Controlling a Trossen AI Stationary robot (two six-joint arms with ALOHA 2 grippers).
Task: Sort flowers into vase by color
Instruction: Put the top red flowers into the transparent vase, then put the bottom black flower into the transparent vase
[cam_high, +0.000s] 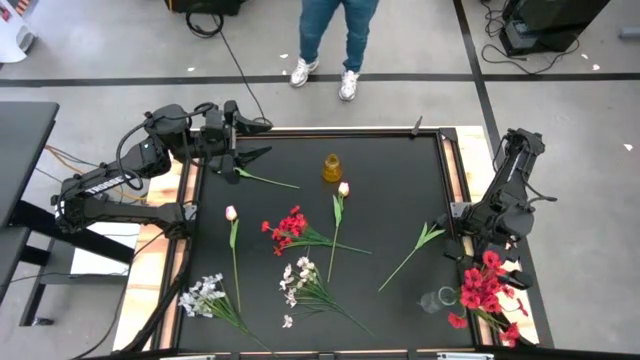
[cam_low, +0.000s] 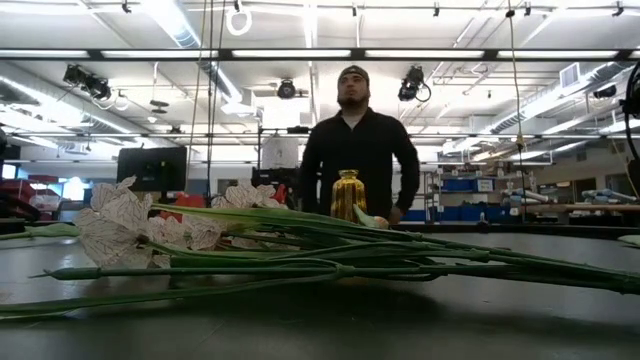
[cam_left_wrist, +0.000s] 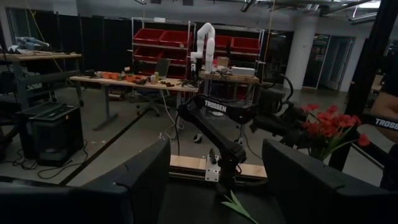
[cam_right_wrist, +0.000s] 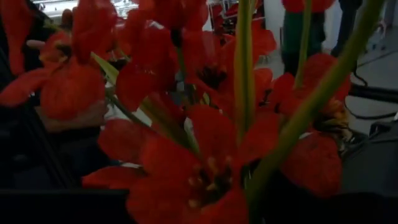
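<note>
An amber vase (cam_high: 332, 168) stands on the black table at the far middle. Two pink tulips (cam_high: 343, 188) (cam_high: 231, 213), a red bunch (cam_high: 289, 229), two white sprays (cam_high: 300, 281) (cam_high: 204, 297) and two dark-headed tulips lie flat around it. More red flowers (cam_high: 484, 286) stand in a clear vase (cam_high: 438, 299) at the near right and fill the right wrist view (cam_right_wrist: 186, 124). My right gripper (cam_high: 486, 254) is level, right beside them. My left gripper (cam_left_wrist: 214, 193) hangs open and level above the far left corner, holding nothing.
A person (cam_high: 330, 40) stands beyond the table's far edge, behind the amber vase (cam_low: 348, 195) in the low view. White blossoms and long stems (cam_low: 300, 265) lie across the near part of the table. A grey desk (cam_high: 20, 150) stands left of the left arm.
</note>
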